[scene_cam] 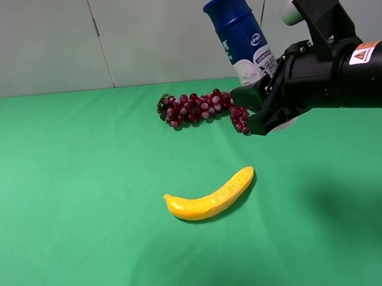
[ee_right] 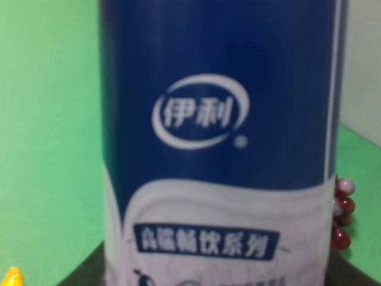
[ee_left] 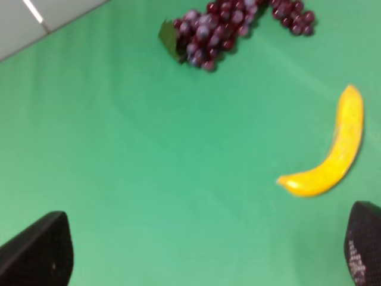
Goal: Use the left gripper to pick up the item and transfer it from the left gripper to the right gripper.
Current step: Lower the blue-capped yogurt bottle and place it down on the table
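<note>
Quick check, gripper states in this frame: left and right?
Left gripper: open, holding nothing.
Right gripper: closed on the tall blue-and-white cylindrical bottle.

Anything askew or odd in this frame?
Only the bottle: it leans toward the left of the exterior view, top up, held off the table by the right gripper, jaws on its white lower part. Nothing spilled. The banana and grapes lie intact.
</note>
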